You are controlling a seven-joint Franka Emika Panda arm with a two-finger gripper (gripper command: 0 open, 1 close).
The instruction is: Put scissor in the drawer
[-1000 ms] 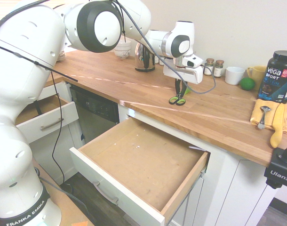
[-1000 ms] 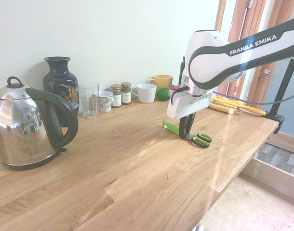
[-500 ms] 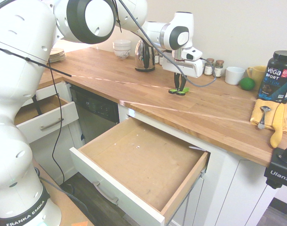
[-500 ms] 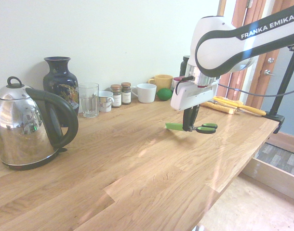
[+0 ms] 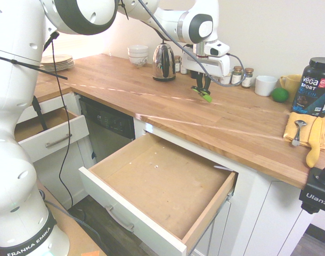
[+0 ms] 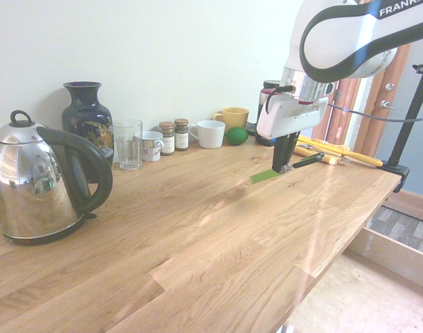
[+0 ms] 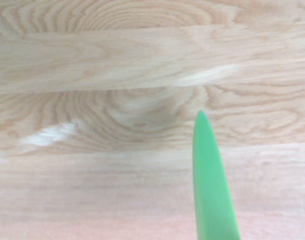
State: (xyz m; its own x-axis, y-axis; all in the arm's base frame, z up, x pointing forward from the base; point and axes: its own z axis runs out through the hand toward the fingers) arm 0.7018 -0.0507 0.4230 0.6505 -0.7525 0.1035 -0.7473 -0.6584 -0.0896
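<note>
1. Since the earlier frames, the gripper (image 5: 201, 87) has risen from the countertop (image 5: 152, 98) and carried the scissor (image 5: 204, 94) up with it; a second ago the green handles were touching the wood, and now the whole tool hangs in the air.
2. First exterior view: the fingers are pinched on the scissor above the counter, in front of the kettle (image 5: 163, 62) and the spice jars (image 5: 242, 77). The drawer (image 5: 162, 186) stands pulled open below the counter edge, its bare wood floor showing, well apart from the scissor. A smaller drawer (image 5: 45, 133) is open further left. A green ball (image 5: 280, 95) sits by the white mug (image 5: 266, 85).
3. Second exterior view: the gripper (image 6: 284, 165) points down, jaws pressed onto the scissor (image 6: 267, 175), whose green blade cover slants down toward the wood while the dark handle end sticks out the other side. A vase (image 6: 87, 121) and a glass (image 6: 128, 143) stand by the wall.
4. Wrist view: the green blade tip (image 7: 210, 185) shows over the wood grain.
</note>
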